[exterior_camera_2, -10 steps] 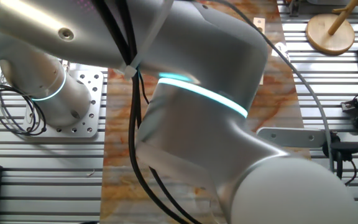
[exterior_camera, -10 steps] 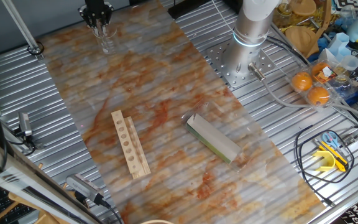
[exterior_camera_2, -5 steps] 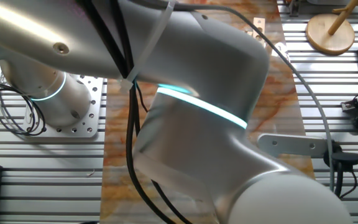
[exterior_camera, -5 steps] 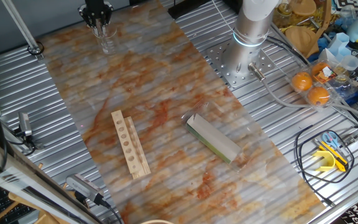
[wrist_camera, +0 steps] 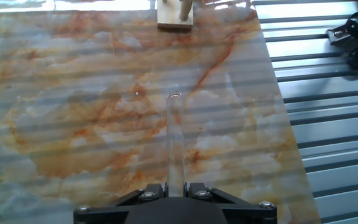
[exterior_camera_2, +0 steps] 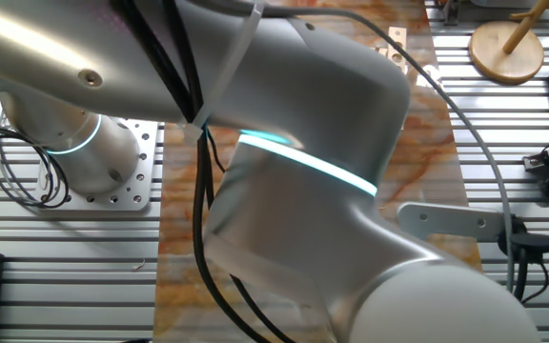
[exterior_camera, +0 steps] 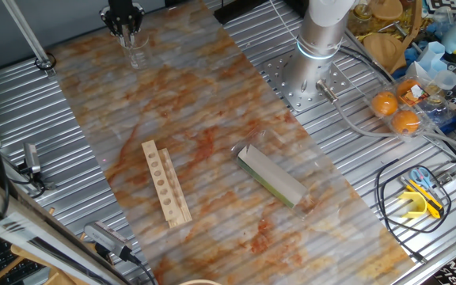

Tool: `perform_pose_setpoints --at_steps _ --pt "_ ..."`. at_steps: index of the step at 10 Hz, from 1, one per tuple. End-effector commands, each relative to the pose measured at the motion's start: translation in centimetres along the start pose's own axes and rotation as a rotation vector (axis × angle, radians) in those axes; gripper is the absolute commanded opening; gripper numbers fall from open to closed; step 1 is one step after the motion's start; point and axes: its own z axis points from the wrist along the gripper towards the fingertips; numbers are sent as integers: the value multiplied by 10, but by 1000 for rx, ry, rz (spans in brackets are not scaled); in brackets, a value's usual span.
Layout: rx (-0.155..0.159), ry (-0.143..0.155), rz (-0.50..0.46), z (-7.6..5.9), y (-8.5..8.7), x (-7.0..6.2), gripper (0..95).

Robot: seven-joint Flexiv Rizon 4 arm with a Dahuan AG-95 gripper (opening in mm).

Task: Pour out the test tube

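— At the far end of the mat [exterior_camera: 212, 134], by the top edge of one fixed view: that's the gripper [exterior_camera: 124, 30], right?

— Yep. Dark fingers pointing down, w/ a clear glass beaker [exterior_camera: 135, 52] right below them.

— And the test tube?

— Best seen in the hand view. The test tube [wrist_camera: 175, 142] sticks straight out from betw. the two fingers, open rim at the far end, glass clear. The gripper [wrist_camera: 176, 190] is clamped narrow on its near end, pads tight on both sides.

— Anything in it?

— Can't tell; looks see-through along the whole length.

— What's under it there?

— Just the orange-and-white marbled mat [wrist_camera: 104, 112]. Top of that view you catch the end of the wooden rack [wrist_camera: 174, 15].

— Same rack as in the middle of the table?

— Think so. In one fixed view the wooden rack [exterior_camera: 165, 183] lies flat on the mat, row of holes facing up, well apart from the gripper. Beside it, to the right, a green-and-white box [exterior_camera: 271, 175], also lying flat.

— Other fixed view any use?

— Not rly. The arm [exterior_camera_2: 303, 171] fills nearly all of it, silver shell w/ a glowing ring; only strips of mat show around it.
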Motion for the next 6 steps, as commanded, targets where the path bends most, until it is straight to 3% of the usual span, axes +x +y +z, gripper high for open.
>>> perform_pose_setpoints --at_steps 1,6 --pt "5 -7 14 0 0 -2 0" --pt "14 -41 47 1 0 -4 0"
